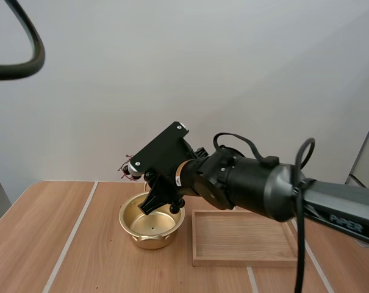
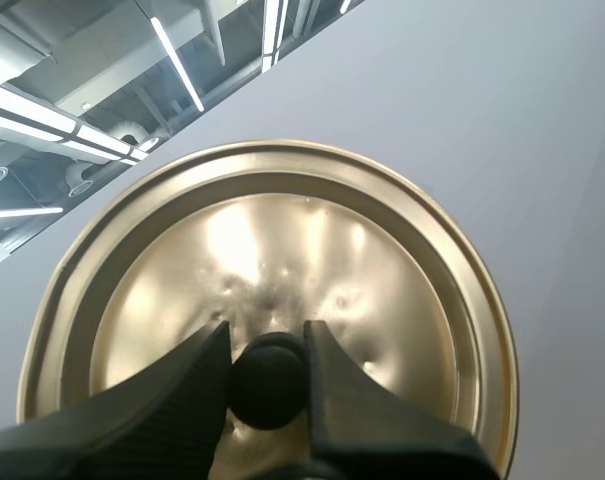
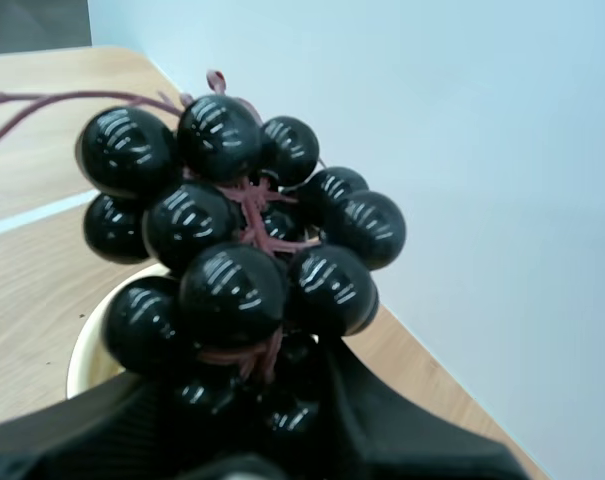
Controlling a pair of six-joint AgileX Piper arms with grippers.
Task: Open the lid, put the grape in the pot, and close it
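The golden pot (image 1: 152, 223) stands open on the wooden table (image 1: 44, 244). A shallow wooden tray (image 1: 245, 259) lies just beside it at its 3 o'clock. The right arm reaches in from 3 o'clock, and the right gripper (image 1: 137, 173) hangs above the pot's rim at about 11 o'clock.

Its fingers are pinched on a bunch of black grapes (image 1: 129, 171), and thin reddish stem twigs stick out toward 10 o'clock. From the right wrist, the right gripper (image 3: 267, 405) clamps the bunch of black grapes (image 3: 232, 250) at its near end. The bunch's long axis runs straight out from the fingertips. Its stem end is the far one, with one long twig trailing off toward 10 o'clock. The pot (image 3: 82, 350) shows a pale curve of rim below the berries, so the bunch is held above the pot and not inside it.

The left gripper (image 2: 265, 337) is closed on the black knob (image 2: 269, 385) of the golden lid (image 2: 282, 250). The lid's round top faces the gripper.
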